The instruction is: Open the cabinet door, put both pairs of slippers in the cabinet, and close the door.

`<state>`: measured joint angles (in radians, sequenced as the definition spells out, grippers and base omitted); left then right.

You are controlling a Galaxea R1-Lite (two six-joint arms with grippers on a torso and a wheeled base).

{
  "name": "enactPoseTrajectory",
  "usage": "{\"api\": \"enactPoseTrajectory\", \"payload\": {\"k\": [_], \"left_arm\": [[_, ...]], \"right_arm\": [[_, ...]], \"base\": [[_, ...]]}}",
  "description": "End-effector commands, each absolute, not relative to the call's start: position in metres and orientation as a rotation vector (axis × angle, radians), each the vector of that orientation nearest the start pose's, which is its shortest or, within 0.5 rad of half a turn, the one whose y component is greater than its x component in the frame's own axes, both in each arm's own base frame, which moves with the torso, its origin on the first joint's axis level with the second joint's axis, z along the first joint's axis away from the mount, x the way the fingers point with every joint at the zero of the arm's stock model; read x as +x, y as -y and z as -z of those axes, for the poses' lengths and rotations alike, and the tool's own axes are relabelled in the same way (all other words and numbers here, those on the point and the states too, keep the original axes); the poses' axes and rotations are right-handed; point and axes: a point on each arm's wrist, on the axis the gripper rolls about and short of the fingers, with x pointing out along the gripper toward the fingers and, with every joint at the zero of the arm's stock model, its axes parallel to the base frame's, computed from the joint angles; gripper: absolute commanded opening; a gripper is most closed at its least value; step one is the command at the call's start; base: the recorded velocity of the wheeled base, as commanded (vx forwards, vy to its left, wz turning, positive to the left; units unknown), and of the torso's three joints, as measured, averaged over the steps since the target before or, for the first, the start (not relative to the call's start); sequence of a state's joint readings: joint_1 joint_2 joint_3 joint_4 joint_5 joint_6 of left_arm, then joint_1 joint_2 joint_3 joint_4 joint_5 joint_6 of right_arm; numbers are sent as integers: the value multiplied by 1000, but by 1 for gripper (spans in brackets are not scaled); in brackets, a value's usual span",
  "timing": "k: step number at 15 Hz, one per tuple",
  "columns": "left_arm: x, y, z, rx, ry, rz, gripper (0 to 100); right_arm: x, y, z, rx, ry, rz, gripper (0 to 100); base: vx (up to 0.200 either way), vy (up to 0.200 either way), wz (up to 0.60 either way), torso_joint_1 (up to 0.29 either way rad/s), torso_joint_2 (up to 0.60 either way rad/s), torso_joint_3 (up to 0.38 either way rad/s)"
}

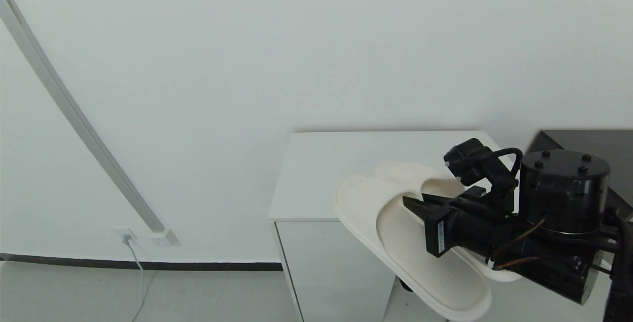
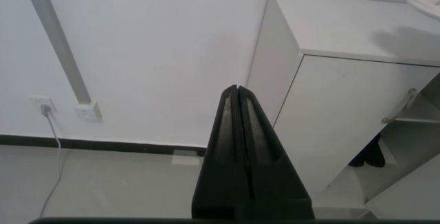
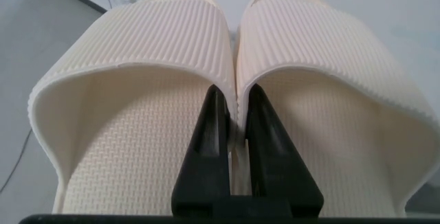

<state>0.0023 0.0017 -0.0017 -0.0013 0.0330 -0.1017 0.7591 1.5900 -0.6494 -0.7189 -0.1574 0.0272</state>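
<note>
The right claw (image 1: 415, 206) holds a pair of cream slippers (image 1: 395, 228) in the air in front of the white cabinet (image 1: 346, 173), level with the front right corner of its top. Its jaws are pinched narrow on the two inner edges, which are pressed together. The slippers hang tilted, toes towards the cabinet. From the left wrist, the right door (image 2: 344, 114) appears swung open. The shut left door's handle (image 2: 407, 105) stands at the free edge, with a shelf (image 2: 416, 121) behind it. A dark shape (image 2: 368, 157) lower down is too dim to name.

The left claw (image 2: 237, 93) hangs beside the cabinet with its jaws pressed together and nothing between them.

The step in hand looks like carrying this pair to the opening. Done well, it would mean a firm pinch so neither slipper slides out. The arm would come down below the cabinet top, go in toes first, and pass wide of the right door's free edge. The slippers should be set far enough back that the door can shut, and to one side so a second pair fits.

By count there are two slippers making one pair, one cabinet, two doors, one handle and two claws.
</note>
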Motion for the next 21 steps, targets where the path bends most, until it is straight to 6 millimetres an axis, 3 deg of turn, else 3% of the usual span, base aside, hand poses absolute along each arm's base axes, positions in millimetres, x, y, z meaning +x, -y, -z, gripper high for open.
{"api": "enactPoseTrajectory", "payload": {"k": [1, 4, 13, 21], "left_arm": [[-23, -1, -76, -101, 3, -35, 0], [-23, -1, -76, -101, 3, -35, 0], [-23, -1, -76, -101, 3, -34, 0], [-23, -1, -76, -100, 3, -34, 0]], "right_arm": [[198, -183, -180, -75, -213, -597, 0], [200, -185, -176, -81, -226, -597, 0], [201, -187, -172, -88, -240, -598, 0], [201, -188, -167, -97, -255, -597, 0]], "base": [[0, 0, 0, 0, 0, 0], [0, 0, 0, 0, 0, 0], [-200, 0, 0, 1, 2, 4], [0, 0, 0, 0, 0, 0]]}}
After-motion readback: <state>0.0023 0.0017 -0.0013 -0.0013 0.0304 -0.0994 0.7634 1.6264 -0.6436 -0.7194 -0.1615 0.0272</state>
